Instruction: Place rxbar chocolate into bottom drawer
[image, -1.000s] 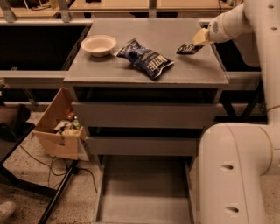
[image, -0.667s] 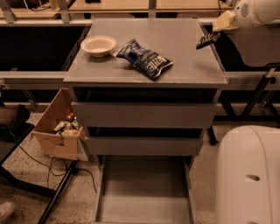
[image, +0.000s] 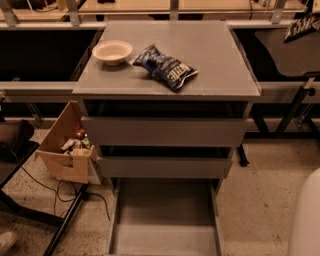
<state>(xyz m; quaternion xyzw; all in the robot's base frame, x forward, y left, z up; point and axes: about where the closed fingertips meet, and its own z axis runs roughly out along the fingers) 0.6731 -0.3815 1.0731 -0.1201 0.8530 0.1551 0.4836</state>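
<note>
The rxbar chocolate (image: 301, 26), a small black wrapper with pale lettering, hangs tilted in the air at the upper right edge of the camera view, to the right of the grey cabinet top (image: 210, 50). My gripper is past that edge and does not show. The bottom drawer (image: 165, 212) is pulled out at the foot of the cabinet, and its flat grey floor is bare. The two drawers above it show only their front panels.
A dark blue chip bag (image: 166, 67) and a pale bowl (image: 112, 51) lie on the cabinet top. An open cardboard box (image: 65, 147) with small items and cables stands on the floor at left. My white arm casing (image: 307, 220) fills the lower right corner.
The rxbar chocolate has left the cabinet top's right edge and moved up and to the right. The gripper holding it and most of the arm have gone out of frame.
</note>
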